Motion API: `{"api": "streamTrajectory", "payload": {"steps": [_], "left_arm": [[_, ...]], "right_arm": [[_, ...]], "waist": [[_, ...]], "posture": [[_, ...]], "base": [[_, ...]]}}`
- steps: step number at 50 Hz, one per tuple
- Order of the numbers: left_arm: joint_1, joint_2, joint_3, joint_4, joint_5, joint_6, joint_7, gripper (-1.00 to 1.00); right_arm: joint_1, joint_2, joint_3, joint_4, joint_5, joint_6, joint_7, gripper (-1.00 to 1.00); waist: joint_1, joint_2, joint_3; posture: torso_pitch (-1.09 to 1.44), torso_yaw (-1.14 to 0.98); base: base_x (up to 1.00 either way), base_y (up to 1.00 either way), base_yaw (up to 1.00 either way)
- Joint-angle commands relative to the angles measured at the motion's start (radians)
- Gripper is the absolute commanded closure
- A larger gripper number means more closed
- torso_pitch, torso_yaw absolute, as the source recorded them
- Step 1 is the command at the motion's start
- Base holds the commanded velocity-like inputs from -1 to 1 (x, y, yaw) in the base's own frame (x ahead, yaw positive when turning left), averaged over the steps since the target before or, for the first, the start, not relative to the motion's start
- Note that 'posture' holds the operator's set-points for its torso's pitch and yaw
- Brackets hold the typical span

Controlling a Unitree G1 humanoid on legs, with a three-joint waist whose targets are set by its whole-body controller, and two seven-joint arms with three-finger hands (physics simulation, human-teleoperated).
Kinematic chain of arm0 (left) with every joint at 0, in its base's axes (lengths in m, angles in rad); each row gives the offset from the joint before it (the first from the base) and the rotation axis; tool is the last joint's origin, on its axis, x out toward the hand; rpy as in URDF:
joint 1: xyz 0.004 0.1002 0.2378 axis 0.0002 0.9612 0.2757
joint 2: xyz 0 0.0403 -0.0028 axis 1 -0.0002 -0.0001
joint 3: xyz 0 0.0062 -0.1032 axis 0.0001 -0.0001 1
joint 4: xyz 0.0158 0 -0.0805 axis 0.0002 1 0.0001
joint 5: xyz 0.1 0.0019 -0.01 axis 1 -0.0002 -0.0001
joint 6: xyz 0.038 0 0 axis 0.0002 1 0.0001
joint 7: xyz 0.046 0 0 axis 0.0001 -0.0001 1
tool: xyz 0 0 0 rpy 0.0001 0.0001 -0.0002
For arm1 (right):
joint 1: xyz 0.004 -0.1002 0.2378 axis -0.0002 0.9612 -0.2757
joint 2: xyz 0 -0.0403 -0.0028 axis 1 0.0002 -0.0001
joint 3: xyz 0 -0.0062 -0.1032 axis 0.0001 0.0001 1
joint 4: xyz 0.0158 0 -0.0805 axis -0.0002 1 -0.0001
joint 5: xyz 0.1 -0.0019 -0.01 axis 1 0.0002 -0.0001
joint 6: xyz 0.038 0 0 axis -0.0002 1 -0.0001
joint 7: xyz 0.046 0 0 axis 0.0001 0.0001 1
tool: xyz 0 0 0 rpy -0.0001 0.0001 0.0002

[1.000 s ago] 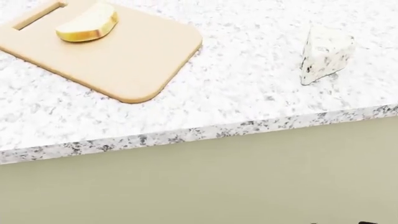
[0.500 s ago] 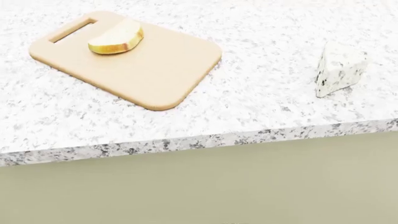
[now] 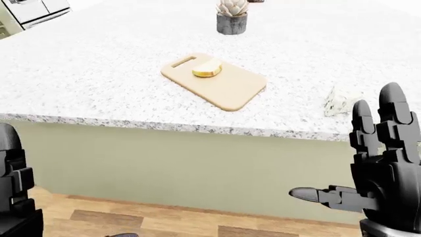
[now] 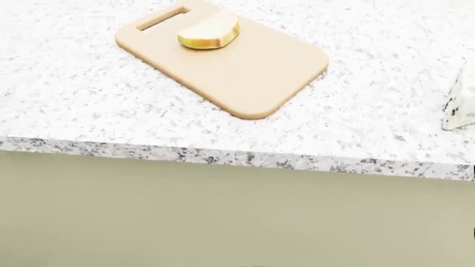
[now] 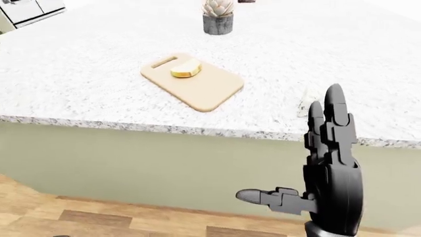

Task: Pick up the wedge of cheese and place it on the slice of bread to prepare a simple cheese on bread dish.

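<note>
Granite countertop (image 3: 98,74), speckled white, is serving as our base surface and carrying every item we are listing against the tan cutting board (image 3: 227,86). On that board, near its slotted handle end, the slice of bread (image 3: 207,69) is lying flat and bare. To the right of the board in the left-eye view, well apart from it and nearer the counter's edge, the wedge of cheese (image 3: 340,101) is standing untouched, partly masked by our raised fingers. Above the board in that view, a small potted succulent (image 3: 231,16) is standing clear of the work. Our right hand (image 3: 385,163) is hanging below the counter edge, down and right of the board, fingers spread upright, thumb jutting sideways, holding nothing. Our left hand (image 3: 13,182) is showing only as a dark edge far left of the board; we cannot tell how its fingers stand. We are judging the step as the approach, grasp not yet begun. Next, we are needing to lift the right hand over the edge and bring open fingers around the wedge.
</note>
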Motion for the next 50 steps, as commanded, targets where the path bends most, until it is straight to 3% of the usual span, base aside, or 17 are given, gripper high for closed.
{"api": "streamTrajectory", "payload": {"steps": [1, 4, 5, 8, 9, 10, 17, 18, 22, 26, 29, 30, 31, 43, 46, 47, 50], "left_arm": [[0.0, 0.005, 0.01, -0.031, 0.001, -0.021, 0.001, -1.0], [-0.001, 0.002, 0.012, -0.031, 0.0, -0.02, -0.002, -1.0], [-0.003, 0.001, 0.011, -0.031, 0.002, -0.018, -0.003, -1.0], [-0.004, -0.003, 0.012, -0.031, 0.001, -0.018, -0.008, -1.0], [-0.004, -0.004, 0.012, -0.031, 0.002, -0.018, -0.01, -1.0], [-0.005, -0.005, 0.012, -0.031, 0.004, -0.018, -0.011, -1.0], [0.0, -0.006, 0.016, -0.031, -0.002, -0.023, -0.014, -1.0], [-0.001, -0.008, 0.015, -0.031, 0.001, -0.022, -0.015, -1.0], [-0.001, -0.01, 0.016, -0.031, 0.001, -0.023, -0.016, -1.0], [-0.003, -0.013, 0.013, -0.031, 0.006, -0.021, -0.019, -1.0], [-0.004, -0.012, 0.012, -0.031, 0.006, -0.02, -0.018, -1.0], [-0.005, -0.014, 0.01, -0.031, 0.011, -0.019, -0.019, -1.0], [-0.005, -0.015, 0.011, -0.031, 0.009, -0.02, -0.02, -1.0], [-0.005, -0.017, 0.013, -0.031, 0.007, -0.021, -0.023, -1.0], [-0.002, -0.019, 0.014, -0.031, 0.007, -0.024, -0.024, -1.0], [-0.002, -0.019, 0.014, -0.031, 0.008, -0.024, -0.024, -1.0], [-0.002, -0.02, 0.014, -0.031, 0.009, -0.024, -0.024, -1.0]], "right_arm": [[-0.008, 0.0, 0.005, -0.035, 0.004, -0.028, 0.003, -1.0], [-0.006, -0.003, 0.019, -0.032, -0.024, -0.037, 0.001, -1.0], [0.004, -0.001, 0.033, -0.031, -0.049, -0.056, -0.001, -1.0], [0.018, -0.002, 0.039, -0.033, -0.037, -0.062, 0.022, -1.0], [0.017, -0.002, 0.041, -0.033, -0.041, -0.061, 0.022, -1.0], [0.017, -0.001, 0.042, -0.035, -0.042, -0.06, 0.023, -1.0], [0.017, 0.002, 0.038, -0.035, -0.036, -0.063, 0.027, -1.0], [0.017, 0.002, 0.038, -0.034, -0.034, -0.066, 0.028, -1.0], [0.018, 0.002, 0.034, -0.035, -0.031, -0.068, 0.029, -1.0], [0.021, 0.006, 0.03, -0.034, -0.027, -0.086, 0.027, -1.0], [0.025, 0.008, 0.026, -0.036, -0.017, -0.097, 0.029, -1.0], [0.024, 0.008, 0.025, -0.036, -0.016, -0.095, 0.031, -1.0], [0.023, 0.008, 0.023, -0.036, -0.015, -0.093, 0.03, -1.0], [0.029, 0.009, 0.025, -0.036, 0.0, -0.106, 0.036, -1.0], [0.03, 0.01, 0.024, -0.036, 0.003, -0.107, 0.037, -1.0], [0.029, 0.01, 0.023, -0.036, 0.007, -0.105, 0.038, -1.0], [0.028, 0.011, 0.021, -0.034, 0.004, -0.106, 0.038, -1.0]], "waist": [[-0.002, 0.004, 0.002], [-0.023, 0.04, 0.006], [-0.01, 0.011, 0.017], [-0.035, 0.091, -0.014], [-0.024, 0.1, 0.002], [-0.02, 0.069, 0.011], [-0.033, -0.019, 0.008], [-0.036, 0.012, -0.001], [-0.028, -0.005, -0.012], [-0.028, 0.039, 0.004], [-0.028, 0.143, -0.008], [-0.015, 0.101, 0.02], [-0.02, 0.108, 0.027], [-0.006, 0.02, 0.013], [-0.012, -0.047, -0.007], [-0.026, -0.01, 0.006], [-0.023, -0.015, 0.01]], "posture": [[0.0, 0.0], [0.0, 0.0], [0.0, 0.0], [0.0, 0.0], [0.0, 0.0], [0.0, 0.0], [0.0, 0.0], [0.0, 0.0], [0.0, 0.0], [0.0, 0.0], [0.0, 0.0], [0.0, 0.0], [0.0, 0.0], [0.0, 0.0], [0.0, 0.0], [0.0, 0.0], [0.0, 0.0]], "base": [[0.0, 0.0, 0.56], [0.0, 0.14, 0.37], [0.0, 0.0, 0.0], [0.0, 0.06, 0.0], [0.0, 0.19, 0.0], [0.0, 0.2, 0.0], [0.0, 0.2, 0.0], [0.0, 0.2, 0.0], [0.0, 0.2, 0.0], [0.0, 0.16, 0.0], [0.12, 0.06, 0.0], [0.2, 0.02, 0.0], [0.2, 0.03, 0.0], [0.25, 0.01, 0.0], [0.26, 0.0, 0.0], [0.27, 0.0, 0.0], [0.27, 0.0, 0.0]]}}
